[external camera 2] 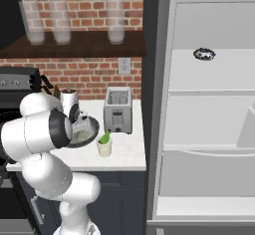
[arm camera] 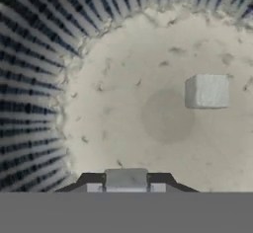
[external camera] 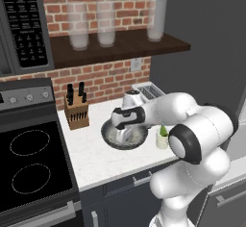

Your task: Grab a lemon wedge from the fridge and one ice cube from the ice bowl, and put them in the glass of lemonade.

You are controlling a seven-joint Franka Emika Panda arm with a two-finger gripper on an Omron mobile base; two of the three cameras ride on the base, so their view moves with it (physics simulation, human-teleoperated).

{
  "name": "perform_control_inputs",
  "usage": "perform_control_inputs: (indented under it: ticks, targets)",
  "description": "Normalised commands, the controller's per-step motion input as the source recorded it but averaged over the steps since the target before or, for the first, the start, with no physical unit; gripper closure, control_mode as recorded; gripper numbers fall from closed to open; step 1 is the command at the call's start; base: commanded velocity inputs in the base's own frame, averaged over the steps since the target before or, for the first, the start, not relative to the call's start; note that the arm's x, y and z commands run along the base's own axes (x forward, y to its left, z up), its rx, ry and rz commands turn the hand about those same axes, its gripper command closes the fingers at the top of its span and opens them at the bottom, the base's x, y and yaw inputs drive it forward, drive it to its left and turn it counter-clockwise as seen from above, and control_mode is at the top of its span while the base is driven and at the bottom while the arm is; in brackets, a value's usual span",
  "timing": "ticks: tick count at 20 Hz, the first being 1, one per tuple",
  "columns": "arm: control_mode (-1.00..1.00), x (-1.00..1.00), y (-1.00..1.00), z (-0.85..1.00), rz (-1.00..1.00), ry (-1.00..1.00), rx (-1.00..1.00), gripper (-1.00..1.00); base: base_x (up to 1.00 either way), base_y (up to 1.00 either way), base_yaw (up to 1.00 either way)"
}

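Note:
The ice bowl (external camera: 111,140), dark grey with a speckled whitish inside, sits on the counter, and my gripper (external camera: 123,133) reaches down into it. In the hand view my gripper (arm camera: 126,178) is shut on a pale ice cube held between the dark fingertips just above the bowl floor. A second ice cube (arm camera: 207,91) lies loose to the right. The glass of lemonade (external camera: 162,140) stands right of the bowl with the yellow-green lemon wedge (external camera: 164,131) sticking out of it. From the right base camera, the glass (external camera 2: 104,148) and wedge (external camera 2: 104,138) sit in front of the toaster.
The fridge (external camera 2: 209,92) stands open at the right, a small dark ring (external camera 2: 204,54) on an upper shelf. A toaster (external camera 2: 117,109) is behind the glass, a knife block (external camera: 77,109) left of the bowl, a stove (external camera: 29,163) beyond. Tall glasses (external camera: 106,24) line the shelf.

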Motion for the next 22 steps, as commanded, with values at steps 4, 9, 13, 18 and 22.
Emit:
perform_control_inputs:
  ticks: [4,9,13,18,22]
  targets:
    - [-1.0,-0.19,-0.27,0.59,0.0,-0.04,0.0,1.0,0.0,0.0,0.0]
    - [-1.0,-0.24,-0.29,0.4,0.0,-0.11,0.05,1.0,0.0,0.0,0.0]
    - [-1.0,-0.24,-0.2,0.26,0.0,-0.2,0.07,1.0,0.0,0.0,0.0]
    - [-1.0,-0.15,-0.19,0.22,0.0,-0.2,0.06,1.0,0.0,0.0,0.0]
    - [-1.0,-0.14,-0.08,0.16,0.0,-0.17,0.03,1.0,0.0,0.0,0.0]
